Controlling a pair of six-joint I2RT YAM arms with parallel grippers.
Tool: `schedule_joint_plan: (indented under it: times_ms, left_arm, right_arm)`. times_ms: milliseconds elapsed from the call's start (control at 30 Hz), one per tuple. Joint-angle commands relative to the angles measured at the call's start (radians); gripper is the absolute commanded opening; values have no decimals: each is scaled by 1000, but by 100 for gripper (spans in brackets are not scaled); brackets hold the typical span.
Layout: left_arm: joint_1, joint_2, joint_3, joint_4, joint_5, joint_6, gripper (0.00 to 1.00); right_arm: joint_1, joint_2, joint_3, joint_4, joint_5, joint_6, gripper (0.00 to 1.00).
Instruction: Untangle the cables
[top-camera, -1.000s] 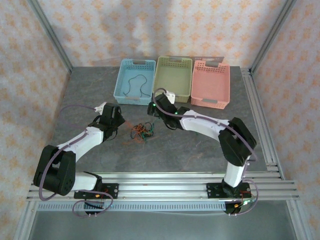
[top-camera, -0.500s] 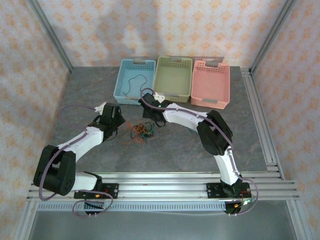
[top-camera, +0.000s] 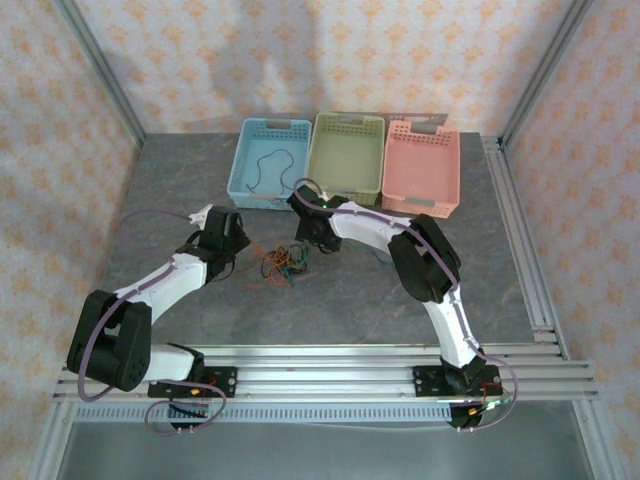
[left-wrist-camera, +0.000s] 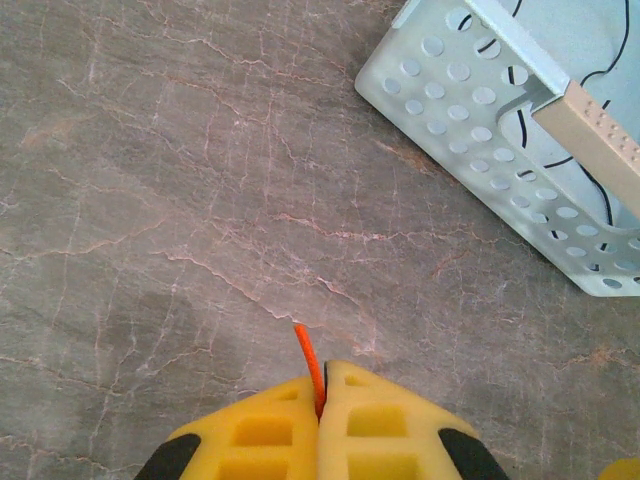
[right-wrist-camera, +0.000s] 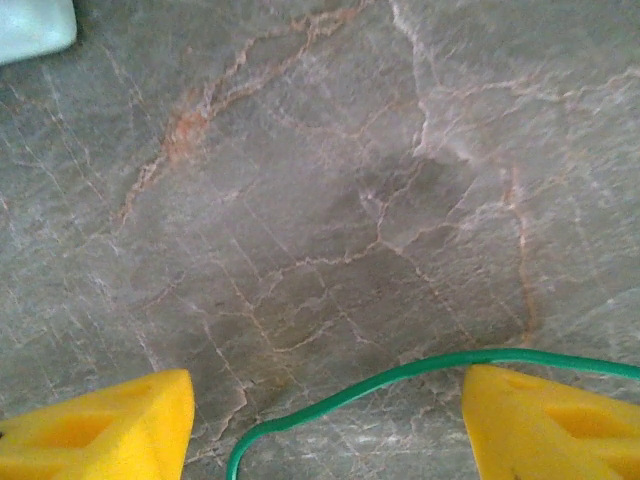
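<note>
Found the left gripper (left-wrist-camera: 322, 378) with its yellow pads pressed together and an orange cable (left-wrist-camera: 306, 352) clamped in the seam between them, a short end of it sticking out past the fingertips over the stone-patterned table (left-wrist-camera: 150, 180). Noted in the same wrist view the perforated corner of the blue basket (left-wrist-camera: 470, 110) at upper right, apart from the fingers. Recorded from overhead the left gripper (top-camera: 236, 256) just left of the tangle of cables (top-camera: 281, 266), which lies on the table near the centre, in front of the blue basket and between the two grippers. Made out orange, green and black strands in that tangle; could not tell which crosses over which. Found the right gripper (right-wrist-camera: 325, 430) with its jaws standing apart, low over the table, and a green cable (right-wrist-camera: 420, 368) running between the two yellow pads, curving down at the left; could not confirm contact with either pad. Placed the right gripper (top-camera: 306, 246) from overhead at the tangle's upper right edge, close to the near rim of the blue basket. Logged a separate black cable (top-camera: 259, 165) lying loose inside the blue basket. Logged a green basket (top-camera: 347, 120) and a pink basket (top-camera: 422, 126) in a row to the right of the blue one at the table's far side.
</note>
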Motion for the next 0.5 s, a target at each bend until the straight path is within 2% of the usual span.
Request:
schedule_joint_plan:
  times_ms: [0, 100, 333, 433, 467]
  left_arm:
    - [-2, 6, 24, -22, -35, -3, 0]
    - [-3, 7, 25, -23, -35, -3, 0]
    - [-3, 7, 25, -24, -35, -2, 0]
    - [-3, 8, 25, -24, -35, -2, 0]
    - [-2, 8, 25, -25, -35, -2, 0]
  right_arm:
    - [-11, 8, 1, -16, -22, 19, 70]
    - [-16, 35, 31, -42, -43, 17, 70]
    - [-18, 78, 85, -82, -63, 18, 53]
    - [-20, 82, 86, -77, -75, 16, 41]
    - [-21, 84, 88, -76, -79, 14, 33]
